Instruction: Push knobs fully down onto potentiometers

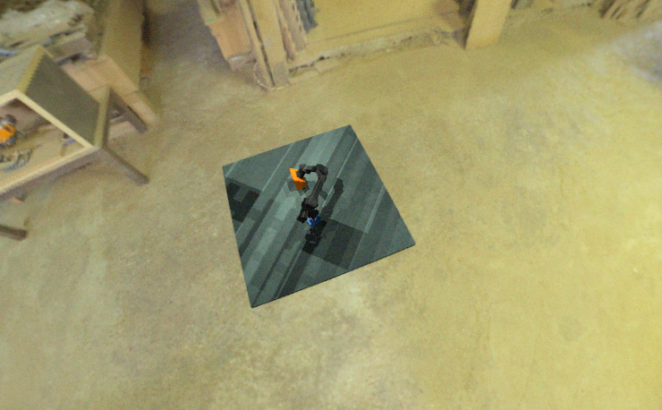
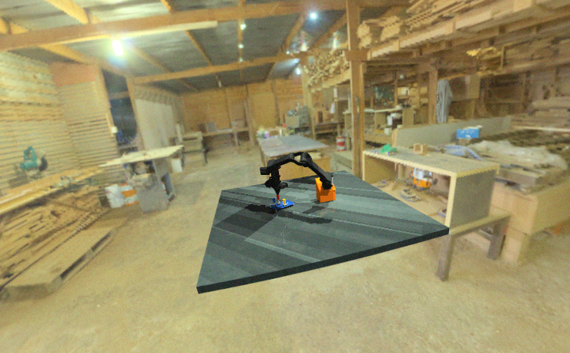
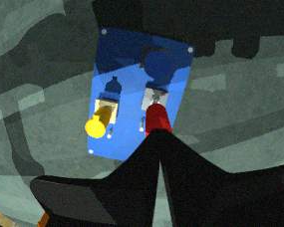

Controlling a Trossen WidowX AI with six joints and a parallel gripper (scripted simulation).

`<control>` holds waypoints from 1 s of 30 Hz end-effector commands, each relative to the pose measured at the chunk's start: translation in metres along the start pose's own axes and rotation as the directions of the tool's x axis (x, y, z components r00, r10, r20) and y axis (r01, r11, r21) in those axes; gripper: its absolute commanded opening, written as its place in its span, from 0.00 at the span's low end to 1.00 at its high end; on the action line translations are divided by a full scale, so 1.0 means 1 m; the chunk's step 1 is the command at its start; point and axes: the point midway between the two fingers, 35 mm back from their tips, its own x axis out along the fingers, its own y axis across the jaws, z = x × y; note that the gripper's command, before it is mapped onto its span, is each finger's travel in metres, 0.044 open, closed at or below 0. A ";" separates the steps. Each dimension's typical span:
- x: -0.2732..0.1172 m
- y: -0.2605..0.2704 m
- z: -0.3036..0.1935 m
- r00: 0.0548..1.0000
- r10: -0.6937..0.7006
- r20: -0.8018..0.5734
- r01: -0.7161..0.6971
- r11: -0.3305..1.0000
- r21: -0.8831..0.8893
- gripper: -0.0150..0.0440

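Observation:
The blue circuit board [image 1: 315, 221] [image 2: 287, 205] [image 3: 127, 144] stands on the table. My gripper [image 3: 158, 134] [image 2: 277, 193] is shut with nothing between its fingers. Its tips are at the top of the red knob [image 3: 157, 118] [image 2: 277, 197], partly covering it in the wrist view; whether they touch cannot be told. A bit of grey shaft shows between the red knob and its grey potentiometer [image 3: 148, 99]. The yellow knob [image 3: 96, 126] [image 2: 283, 201] stands on a cream potentiometer [image 3: 113, 115]; its seating is unclear. A round dark blue knob [image 3: 157, 66] is in shadow at the board's far end.
The dark tabletop [image 1: 374, 218] [image 2: 322, 246] lies under everything. An orange block [image 1: 298, 179] [image 2: 325, 193] is at the arm's base, away from the board. Small pins [image 3: 110, 134] stand up beside the potentiometers. The arm's shadow falls across part of the board.

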 end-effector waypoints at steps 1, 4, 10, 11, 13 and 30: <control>0.001 0.000 0.000 1.000 0.001 0.003 -0.001 1.000 0.003 0.25; 0.002 0.000 0.000 1.000 0.001 0.003 -0.001 1.000 0.003 0.25; 0.002 0.000 0.000 1.000 0.001 0.003 -0.001 1.000 0.003 0.25; 0.002 0.000 0.000 1.000 0.001 0.003 -0.001 1.000 0.003 0.25; 0.002 0.000 0.000 1.000 0.001 0.003 -0.001 1.000 0.003 0.25; 0.009 0.000 0.000 1.000 0.001 0.003 -0.001 1.000 0.003 0.25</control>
